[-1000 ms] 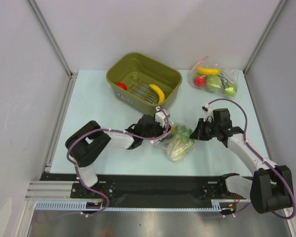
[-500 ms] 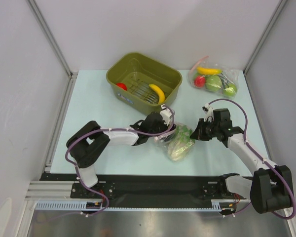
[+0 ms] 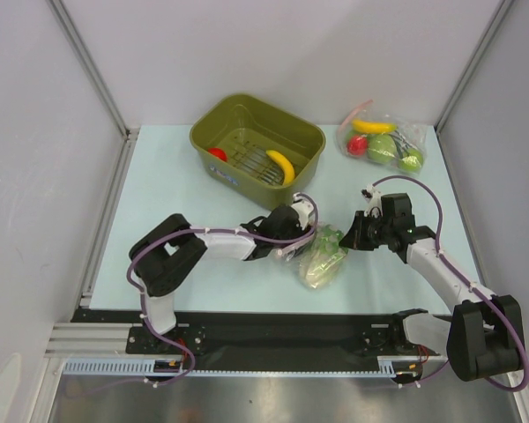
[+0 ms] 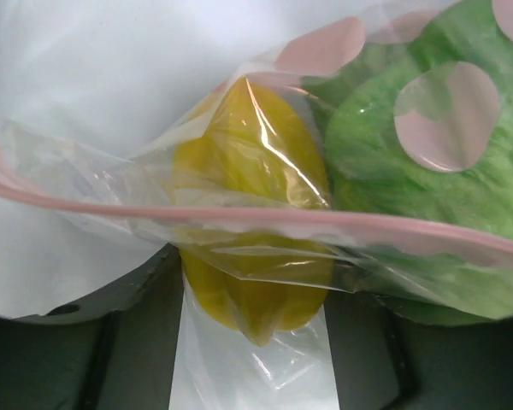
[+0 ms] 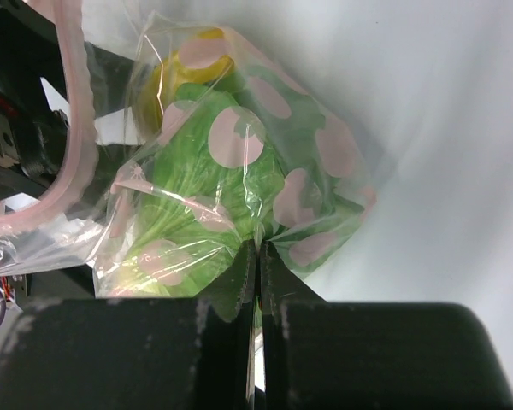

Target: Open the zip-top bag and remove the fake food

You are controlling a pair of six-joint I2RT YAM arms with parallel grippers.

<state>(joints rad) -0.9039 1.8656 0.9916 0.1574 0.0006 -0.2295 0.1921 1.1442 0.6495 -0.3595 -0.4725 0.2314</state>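
The zip-top bag (image 3: pixel 328 240) lies at mid-table with its pink zip strip (image 4: pixel 256 218) open. Inside are a pale green cabbage (image 3: pixel 317 264), which also shows in the right wrist view (image 5: pixel 197 171), and a small yellow piece (image 4: pixel 239 162). My left gripper (image 3: pixel 301 231) reaches into the bag mouth from the left. Its fingers (image 4: pixel 137 342) sit against both sides of the yellow piece, with the gripper (image 4: pixel 253 286) closed to its width. My right gripper (image 3: pixel 357 236), also seen in its own wrist view (image 5: pixel 258 248), is shut on the bag's right edge.
An olive bin (image 3: pixel 309 141) at the back holds a yellow banana (image 3: pixel 282 166) and a red fruit (image 3: pixel 216 153). Another clear bag (image 3: pixel 383 141) with a banana, a red fruit and green fruits lies at the back right. Walls enclose the table.
My left gripper has moved down a little and turned. The right arm and the bag edge it holds have stayed put.
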